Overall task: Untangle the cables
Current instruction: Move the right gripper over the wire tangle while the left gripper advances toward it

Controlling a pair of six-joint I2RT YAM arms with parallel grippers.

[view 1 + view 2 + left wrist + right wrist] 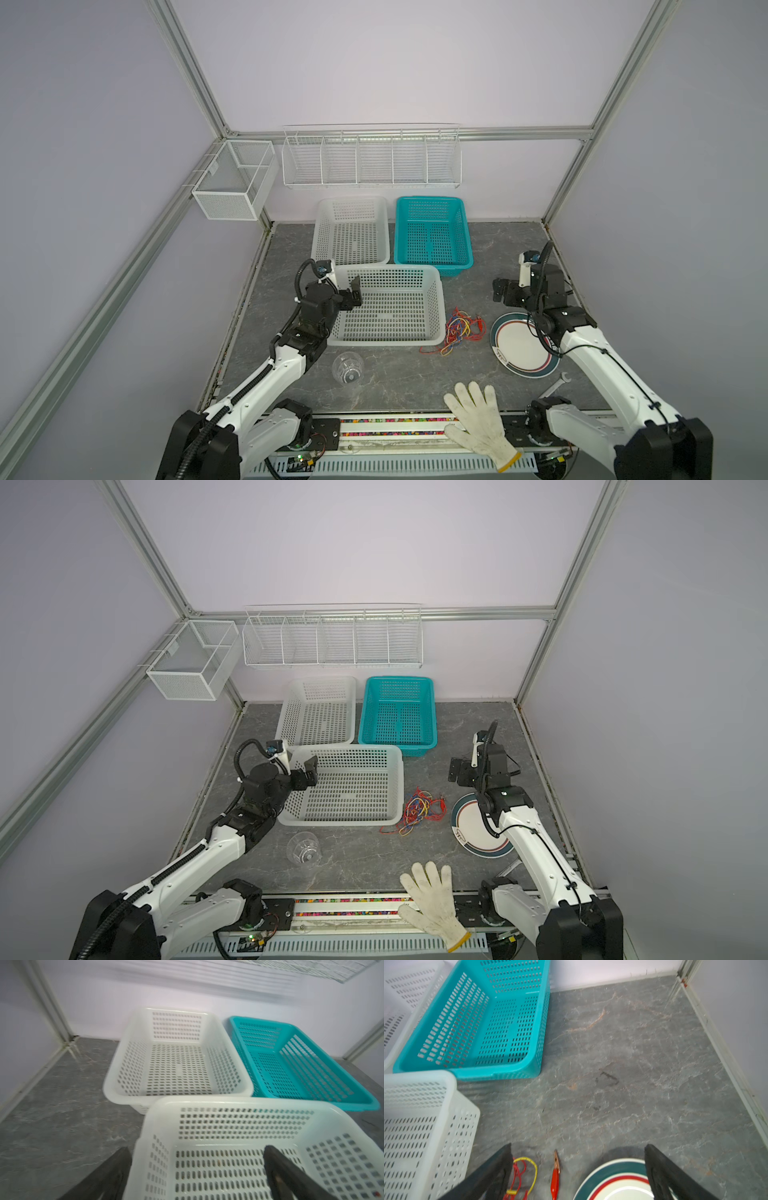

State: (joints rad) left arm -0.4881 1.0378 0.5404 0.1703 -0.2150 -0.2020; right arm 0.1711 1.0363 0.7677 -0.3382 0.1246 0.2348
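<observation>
Lying in one knot near the right gripper [498, 290], the cables [459, 332] have yet to be separated; it and the left gripper [356, 294] gape wide, empty.

Bright, even, diffuse light with faint shadows; top views sharp (wide-angle stretch at edges), wrist views motion-blurred

Basket side: wall of the near white basket [441, 311] stands just beside the cables [459, 332].
Plate side: plate [515, 353] lies near, with a narrow bare strip between.
Beyond: open tabletop [490, 257] up to the teal basket [430, 199].
Front: clear passage between cup [348, 368] and glove [478, 415].
</observation>
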